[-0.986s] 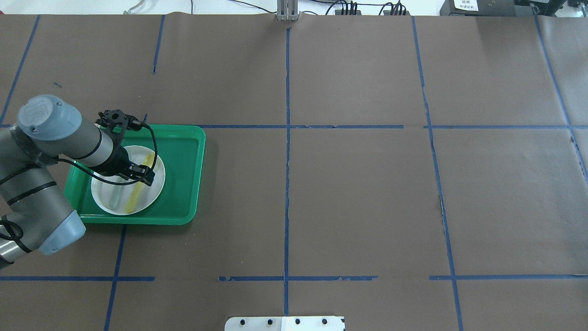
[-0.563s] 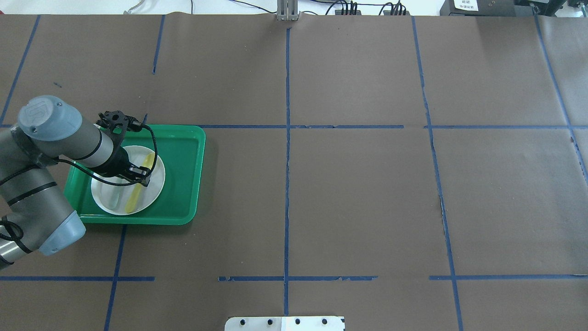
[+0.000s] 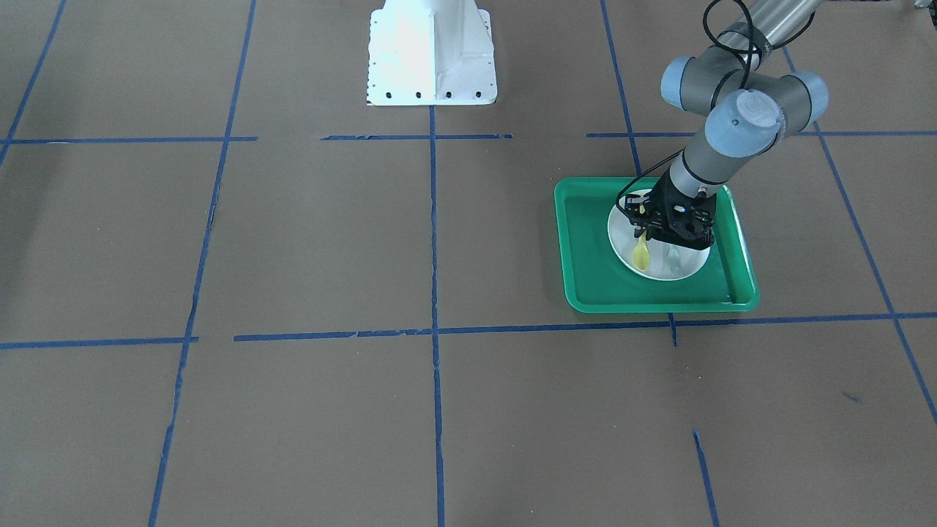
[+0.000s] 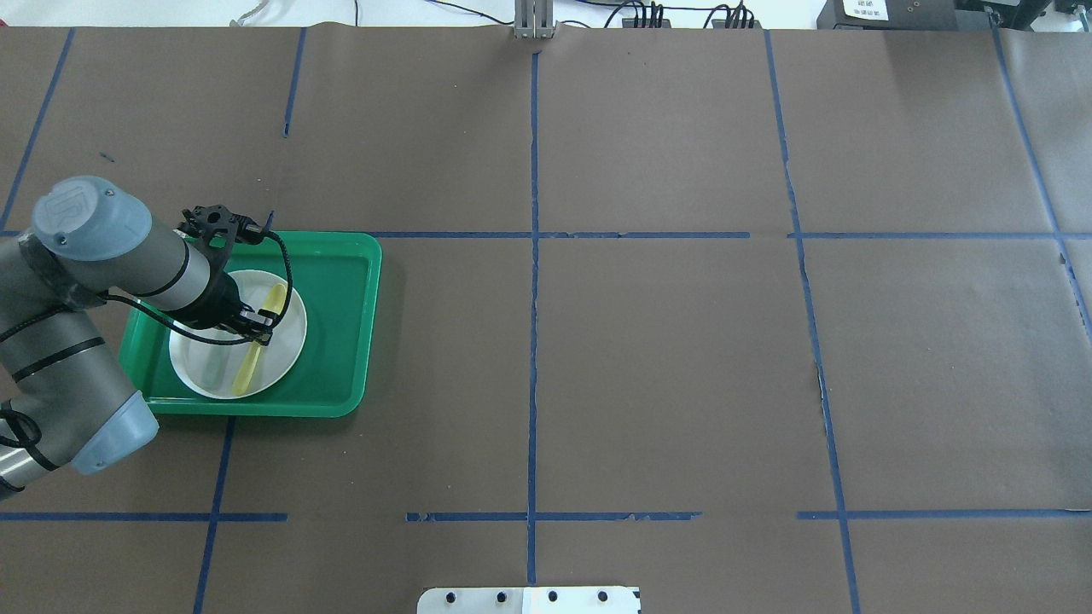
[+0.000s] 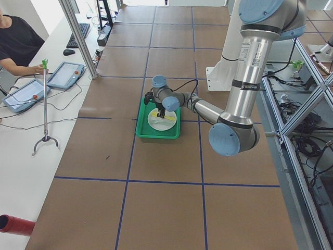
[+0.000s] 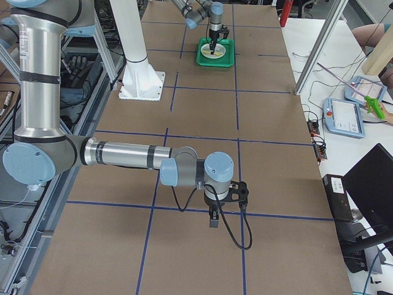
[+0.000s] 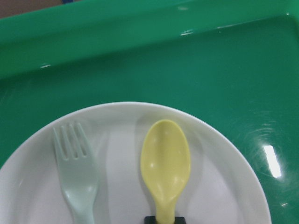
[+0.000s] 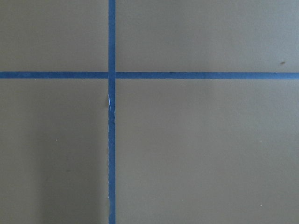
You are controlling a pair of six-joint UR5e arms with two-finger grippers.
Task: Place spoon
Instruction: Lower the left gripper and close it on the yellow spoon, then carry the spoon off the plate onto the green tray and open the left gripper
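Yellow plastic spoon (image 7: 166,158), smooth oval bowl, on round white plate (image 7: 219,186) by left edge, left gripper (image 4: 264,330) pinching its handle, right gripper (image 6: 213,221), opening unclear.

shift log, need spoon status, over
Left end effector at spoon handle, grip unclear. Spoon on plate, fork beside it. Right end effector far off, state unclear.

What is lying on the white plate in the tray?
A yellow spoon and a pale grey-green fork lie side by side on the plate. The left gripper covers part of the spoon's handle.
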